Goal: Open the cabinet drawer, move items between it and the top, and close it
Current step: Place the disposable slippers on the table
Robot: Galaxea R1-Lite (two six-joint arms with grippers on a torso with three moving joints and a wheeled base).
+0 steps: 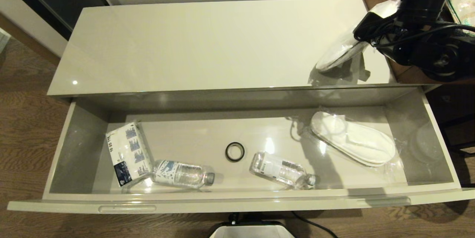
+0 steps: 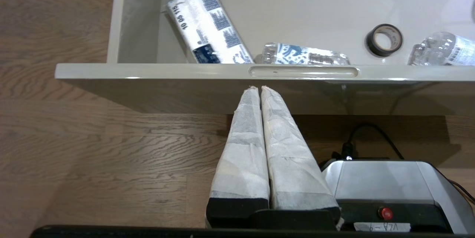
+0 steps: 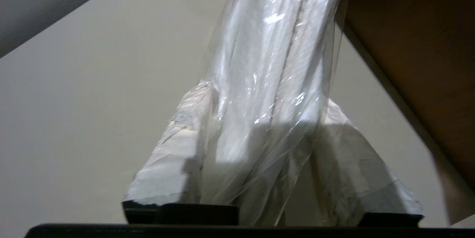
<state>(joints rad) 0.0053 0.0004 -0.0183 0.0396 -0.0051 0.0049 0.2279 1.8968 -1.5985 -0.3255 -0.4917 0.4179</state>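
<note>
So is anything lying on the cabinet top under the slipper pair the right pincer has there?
Nothing visible. The right pincer has the wrapped slipper pair at the right end of the cabinet top, beside the brown wooden unit; the glossy surface around it shows bare. The spot directly beneath is hidden.

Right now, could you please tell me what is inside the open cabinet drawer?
The cabinet drawer holds a tissue pack, two water bottles, a black ring and a wrapped slipper pair. Nothing looks covered.
</note>
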